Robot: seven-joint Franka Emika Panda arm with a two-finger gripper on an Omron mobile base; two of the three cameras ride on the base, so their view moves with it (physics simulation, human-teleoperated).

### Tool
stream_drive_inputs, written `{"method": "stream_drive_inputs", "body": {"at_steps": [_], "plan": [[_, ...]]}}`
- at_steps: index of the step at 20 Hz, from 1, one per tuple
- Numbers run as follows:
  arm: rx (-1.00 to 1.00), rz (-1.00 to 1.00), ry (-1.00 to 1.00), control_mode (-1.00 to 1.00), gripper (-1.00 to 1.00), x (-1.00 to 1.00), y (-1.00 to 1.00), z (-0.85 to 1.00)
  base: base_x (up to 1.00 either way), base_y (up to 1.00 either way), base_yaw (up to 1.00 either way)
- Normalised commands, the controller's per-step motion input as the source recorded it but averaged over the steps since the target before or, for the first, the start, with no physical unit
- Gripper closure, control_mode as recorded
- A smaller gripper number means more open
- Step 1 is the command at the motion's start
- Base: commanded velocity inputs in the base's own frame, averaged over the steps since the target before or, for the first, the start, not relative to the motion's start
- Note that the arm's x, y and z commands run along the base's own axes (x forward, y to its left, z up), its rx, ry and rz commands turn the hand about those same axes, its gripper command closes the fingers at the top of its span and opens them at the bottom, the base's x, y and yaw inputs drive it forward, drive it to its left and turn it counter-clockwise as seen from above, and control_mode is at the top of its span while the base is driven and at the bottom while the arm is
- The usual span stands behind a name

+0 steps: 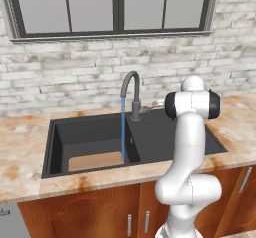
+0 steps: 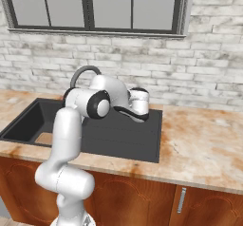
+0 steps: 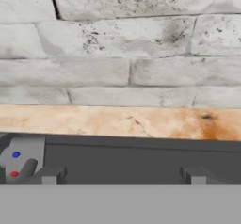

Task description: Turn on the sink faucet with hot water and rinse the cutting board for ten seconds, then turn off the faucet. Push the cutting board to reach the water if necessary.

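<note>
We look along the gripper (image 3: 123, 175): jaws spread wide, nothing between them, the sink faucet (image 1: 131, 95) handle just off to one side. Beyond, the water (image 1: 123, 129) is running and falls on the far right edge of the cutting board (image 1: 95, 161) in the sink (image 1: 60, 132). Risk: close the tap too soon, or overshoot the lever and graze the brick wall (image 3: 122, 44).
</note>
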Motion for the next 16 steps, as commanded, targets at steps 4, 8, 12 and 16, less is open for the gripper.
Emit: {"method": "stream_drive_inputs", "body": {"at_steps": [4,8,12,16], "plan": [[0.0,0.0,0.0,-1.0,-1.0,0.0,0.11,0.0,0.0,0.0,0.0],[0.0,0.0,0.0,-1.0,-1.0,0.0,0.22,-0.02,0.0,0.0,0.0],[-0.02,0.0,0.0,-1.0,-1.0,0.0,0.34,-0.02,0.0,0.0,0.0],[-0.02,0.0,0.0,-1.0,-1.0,0.0,0.36,-0.02,0.0,0.0,0.0]]}}
